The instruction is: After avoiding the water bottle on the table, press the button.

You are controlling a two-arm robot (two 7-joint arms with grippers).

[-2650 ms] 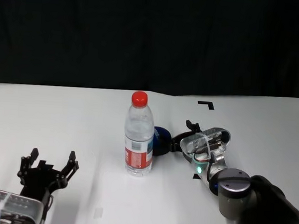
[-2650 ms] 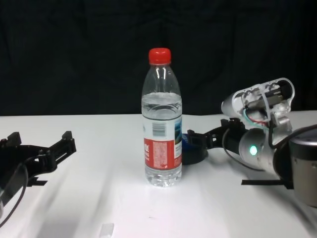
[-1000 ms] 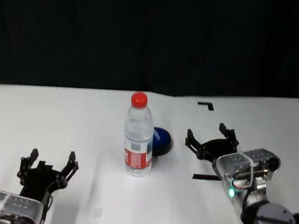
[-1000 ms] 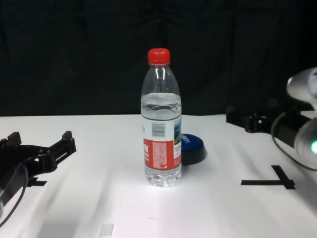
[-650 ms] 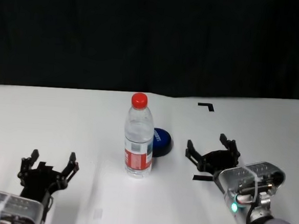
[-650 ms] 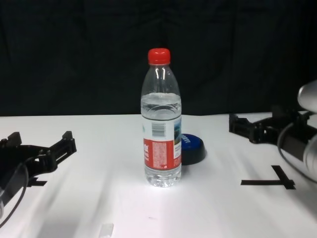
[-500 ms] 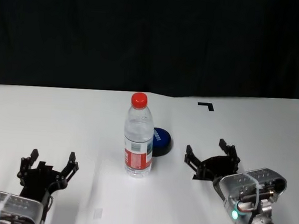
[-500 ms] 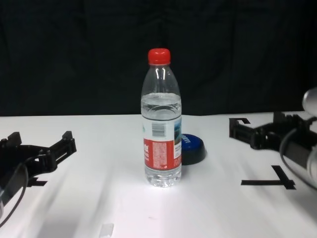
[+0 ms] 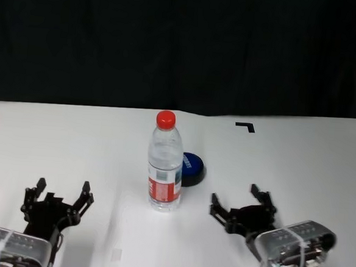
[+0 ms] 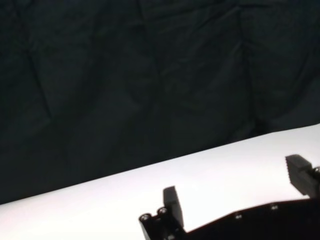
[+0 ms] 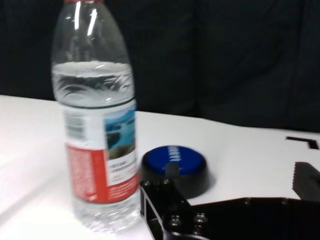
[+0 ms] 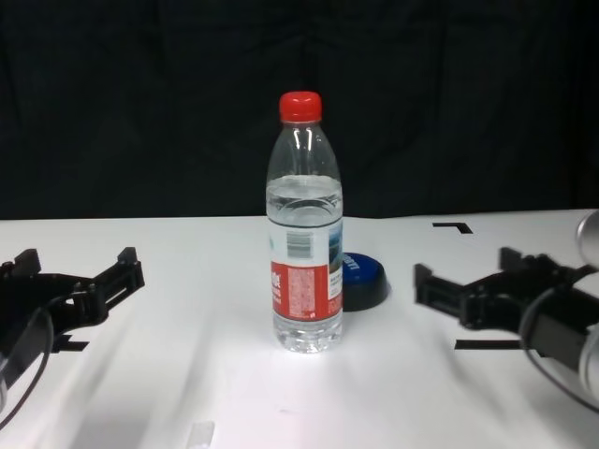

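Observation:
The water bottle (image 9: 165,163), clear with a red cap and a red, white and blue label, stands upright mid-table (image 9: 73,144); it also shows in the chest view (image 12: 305,234) and right wrist view (image 11: 97,115). The dark blue button (image 9: 191,168) sits just behind it to the right, also seen in the chest view (image 12: 363,280) and right wrist view (image 11: 175,167). My right gripper (image 9: 241,210) is open and empty, near the table's front, to the right of the bottle and apart from the button. My left gripper (image 9: 57,203) is open and parked at the front left.
A black corner mark (image 9: 246,126) lies on the table at the back right. A black tape mark (image 12: 482,344) lies under the right gripper. A dark curtain (image 9: 184,48) closes off the back edge.
My right gripper has drawn back from the button toward the table's front edge and to the right. The bottle, button and left arm have not moved.

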